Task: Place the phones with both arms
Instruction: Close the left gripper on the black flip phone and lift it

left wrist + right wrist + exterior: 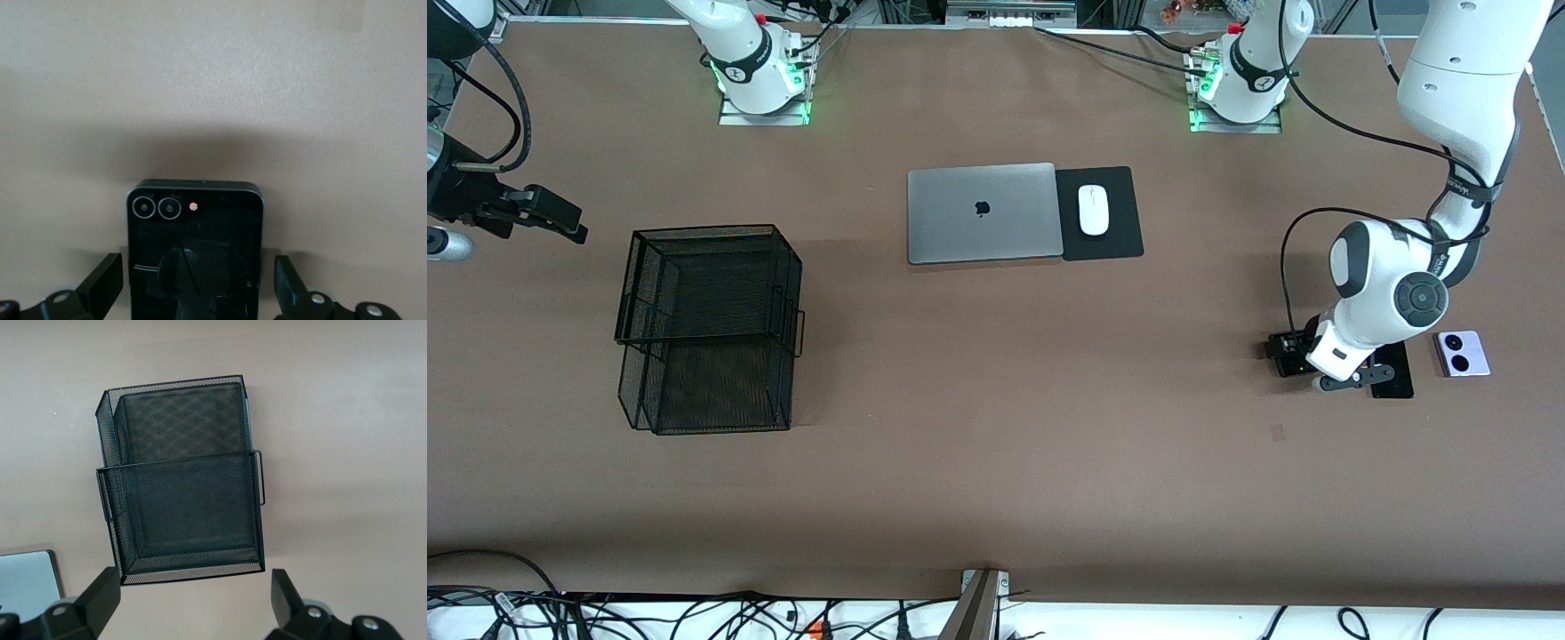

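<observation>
A black phone (195, 253) with two lens rings lies flat on the brown table at the left arm's end. My left gripper (197, 267) is low over it, open, with one finger (107, 277) on each side and a gap between each finger and the phone's edges. In the front view only a part of this phone (1394, 378) shows under the left arm's wrist. A lilac-white phone (1461, 353) with two black circles lies beside it, closer to the table's end. My right gripper (574, 227) hangs open and empty at the right arm's end, over the table beside the mesh basket.
A black two-tier mesh basket (710, 229) stands toward the right arm's end and also is in the middle of the right wrist view (180, 470). A shut silver laptop (983, 213) and a white mouse (1093, 210) on a black pad (1120, 236) lie mid-table near the bases.
</observation>
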